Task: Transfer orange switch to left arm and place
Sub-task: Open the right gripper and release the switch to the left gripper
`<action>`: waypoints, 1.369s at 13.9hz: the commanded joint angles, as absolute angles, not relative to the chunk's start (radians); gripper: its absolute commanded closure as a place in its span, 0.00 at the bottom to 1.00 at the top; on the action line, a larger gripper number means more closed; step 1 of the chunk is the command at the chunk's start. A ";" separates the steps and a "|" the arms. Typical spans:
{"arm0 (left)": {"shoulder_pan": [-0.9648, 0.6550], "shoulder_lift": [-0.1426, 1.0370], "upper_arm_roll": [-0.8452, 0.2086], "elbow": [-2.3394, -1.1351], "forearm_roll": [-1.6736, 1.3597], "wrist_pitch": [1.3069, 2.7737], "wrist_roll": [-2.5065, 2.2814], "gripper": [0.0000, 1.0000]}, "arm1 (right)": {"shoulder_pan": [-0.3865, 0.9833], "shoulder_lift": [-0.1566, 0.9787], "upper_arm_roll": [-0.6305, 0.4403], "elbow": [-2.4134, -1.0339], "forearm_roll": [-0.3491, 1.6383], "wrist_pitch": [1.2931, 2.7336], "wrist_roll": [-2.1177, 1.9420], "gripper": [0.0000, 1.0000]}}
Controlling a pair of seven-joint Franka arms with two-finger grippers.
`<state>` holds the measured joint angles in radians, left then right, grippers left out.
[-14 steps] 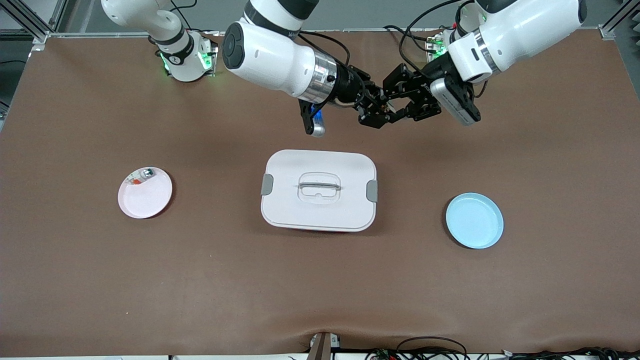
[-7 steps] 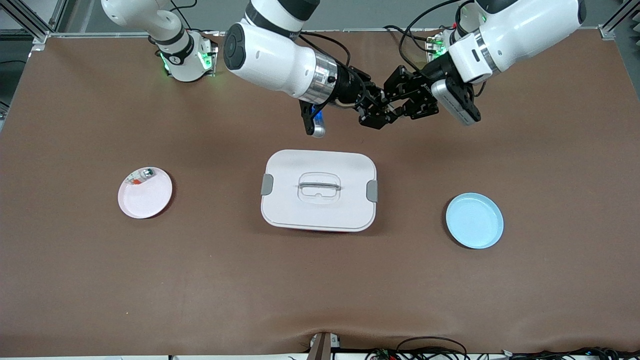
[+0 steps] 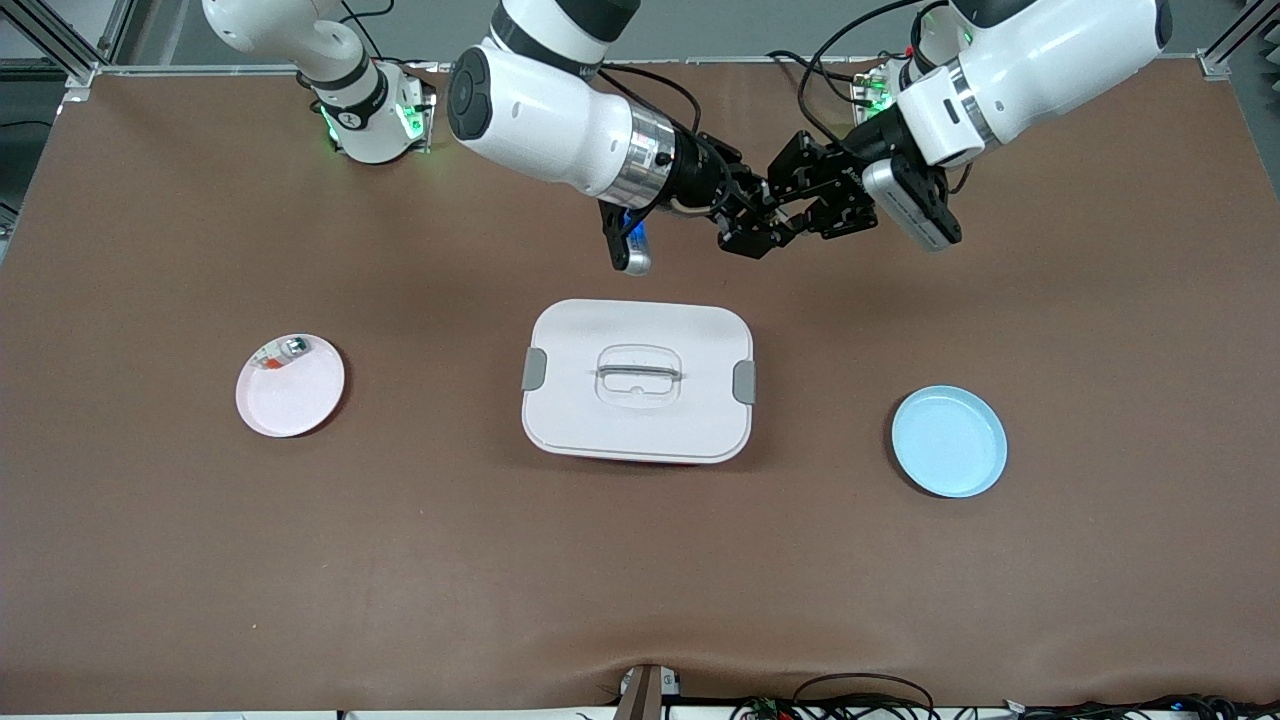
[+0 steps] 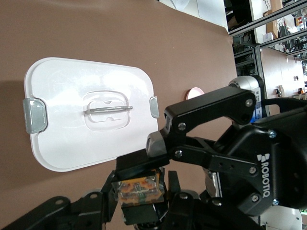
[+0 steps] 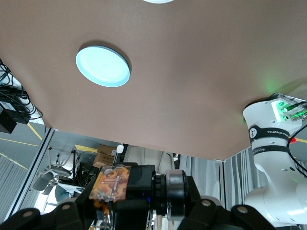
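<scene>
the two grippers meet nose to nose in mid-air over bare table, above the strip between the arm bases and the white box [image 3: 638, 380]. the orange switch [image 4: 139, 188] sits between them, pinched by the closed left gripper [image 3: 790, 213], while the right gripper [image 3: 752, 218] presses in from the other end; whether its fingers have let go cannot be told. the switch lies at the left gripper's own tips, so that arm is judged the one to carry it on, toward the blue plate [image 3: 949, 441] at its end of the table, skirting the box. the pink plate [image 3: 290, 386] holds only a small greenish piece [image 3: 283, 350].
</scene>
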<state>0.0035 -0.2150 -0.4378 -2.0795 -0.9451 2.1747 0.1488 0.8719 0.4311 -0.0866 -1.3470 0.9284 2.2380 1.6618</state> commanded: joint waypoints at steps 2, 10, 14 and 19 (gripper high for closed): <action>0.020 -0.236 -0.440 -2.103 -0.927 2.177 0.186 1.00 | 0.873 0.439 -0.097 -1.321 0.925 2.224 1.678 0.00; 0.097 -0.178 -0.442 -2.069 -0.703 2.177 0.187 1.00 | 0.865 0.428 -0.100 -1.319 0.864 2.171 1.669 0.00; 0.152 -0.098 -0.442 -2.068 -0.481 2.177 0.215 1.00 | 0.864 0.365 -0.106 -1.327 0.677 2.151 1.658 0.00; 0.257 0.043 -0.442 -2.036 -0.217 2.178 0.415 1.00 | 0.809 0.263 -0.107 -1.331 0.509 1.846 1.493 0.00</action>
<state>0.2188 -0.0222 -0.4328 -2.0796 -0.2820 2.1769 0.3288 0.8506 0.3131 -0.1133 -1.3140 0.5438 1.9549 1.6058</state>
